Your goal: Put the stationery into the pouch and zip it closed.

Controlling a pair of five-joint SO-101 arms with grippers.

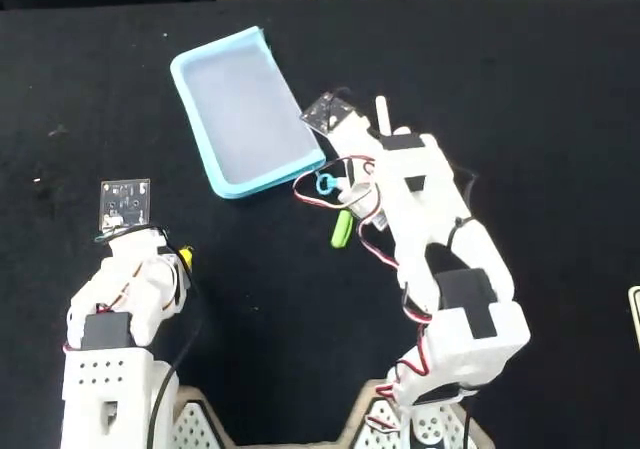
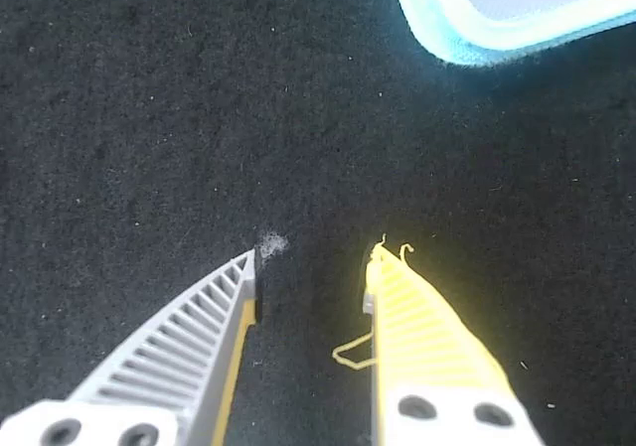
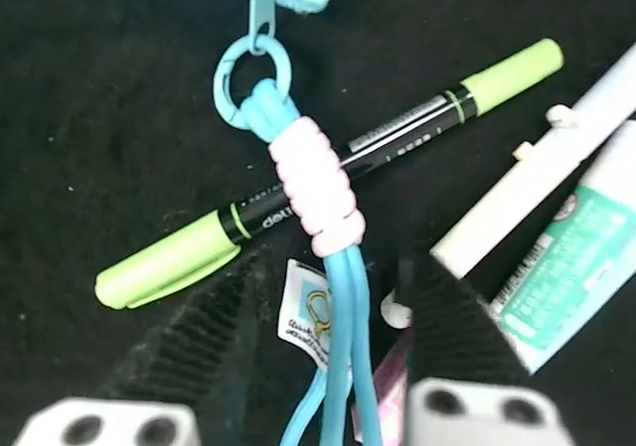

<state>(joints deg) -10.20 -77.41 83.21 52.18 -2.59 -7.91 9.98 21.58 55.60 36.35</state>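
— Where is the pouch to be found?

— The pouch (image 1: 245, 109), pale blue, is laid flat and at a slant on the black counter (image 1: 540, 99), toward the far edge and left of the middle. Whether its zip is drawn cannot be told.

— And the stationery?

— It is left outside the pouch. A green highlighter (image 3: 169, 262) is laid on the counter just beside the pouch's near corner. A white pen (image 3: 517, 193) and a green-and-white tube (image 3: 576, 267) are laid side by side, touching, near one end of the highlighter.

— What is seen at the zip?

— A blue ring (image 3: 252, 74) is hung from the zip tab (image 3: 260, 9) at that corner. A blue cord (image 3: 343, 347), bound partway in pink, is tied to the ring and crosses over the highlighter.

— How is the right gripper placed?

— The right gripper (image 3: 338, 277) is held low over the cord. Its fingers (image 3: 199, 337) are spread, the cord runs between them, and a gap is seen on each side, so nothing is clenched.

— And the left gripper?

— The left gripper (image 2: 313, 257) is held low over the counter toward the near left corner, well apart from the pouch. Its fingers are released.
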